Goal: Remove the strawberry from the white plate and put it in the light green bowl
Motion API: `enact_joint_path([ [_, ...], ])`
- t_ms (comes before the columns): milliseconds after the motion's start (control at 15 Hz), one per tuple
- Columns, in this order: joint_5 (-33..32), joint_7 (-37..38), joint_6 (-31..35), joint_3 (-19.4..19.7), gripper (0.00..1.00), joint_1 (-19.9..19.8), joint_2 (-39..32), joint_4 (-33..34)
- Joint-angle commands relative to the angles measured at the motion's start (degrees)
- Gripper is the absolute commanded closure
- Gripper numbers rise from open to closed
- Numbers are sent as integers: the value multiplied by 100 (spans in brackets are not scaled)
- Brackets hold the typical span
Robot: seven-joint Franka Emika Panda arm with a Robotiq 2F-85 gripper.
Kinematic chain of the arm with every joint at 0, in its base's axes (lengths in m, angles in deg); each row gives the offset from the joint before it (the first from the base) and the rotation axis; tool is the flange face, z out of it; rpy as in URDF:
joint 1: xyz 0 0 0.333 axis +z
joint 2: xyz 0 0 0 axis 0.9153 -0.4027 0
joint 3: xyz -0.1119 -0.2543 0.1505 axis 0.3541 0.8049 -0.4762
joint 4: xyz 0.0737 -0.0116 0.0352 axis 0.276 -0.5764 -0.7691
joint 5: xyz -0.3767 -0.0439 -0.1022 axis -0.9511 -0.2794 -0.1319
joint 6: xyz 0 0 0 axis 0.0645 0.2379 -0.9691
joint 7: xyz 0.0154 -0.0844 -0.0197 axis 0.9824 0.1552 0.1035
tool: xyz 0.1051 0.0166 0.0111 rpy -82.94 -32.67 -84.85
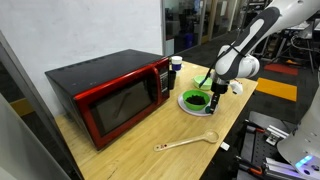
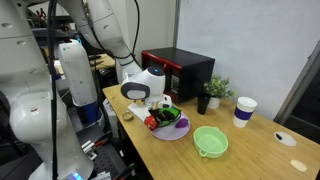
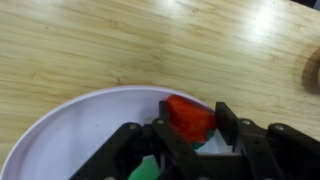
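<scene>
In the wrist view the red strawberry (image 3: 190, 118) sits between my gripper's (image 3: 191, 115) two black fingers, which touch it on both sides, just above the white plate (image 3: 60, 125) near its rim. In an exterior view the gripper (image 2: 160, 110) hangs over the plate (image 2: 172, 134) at the table's near end. The light green bowl (image 2: 210, 141) stands empty on the table beside the plate, apart from the gripper. In an exterior view the gripper (image 1: 214, 88) is beside the plate (image 1: 189, 110); the light green bowl shows there too.
A vivid green bowl with a dark inside (image 1: 196, 100) rests on the plate. A wooden spoon (image 1: 186, 142) lies near the table's edge. A red microwave (image 1: 110, 95), a dark cup (image 2: 203, 104), a small plant (image 2: 217, 90) and a paper cup (image 2: 243, 110) stand behind.
</scene>
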Motion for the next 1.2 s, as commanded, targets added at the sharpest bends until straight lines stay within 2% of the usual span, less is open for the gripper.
enact_joint_path([
  [0, 183, -208, 113, -11, 76, 12, -139, 6],
  [467, 212, -254, 63, 0, 79, 2, -55, 38],
  [1133, -530, 127, -309, 175, 79, -165, 714, 72],
])
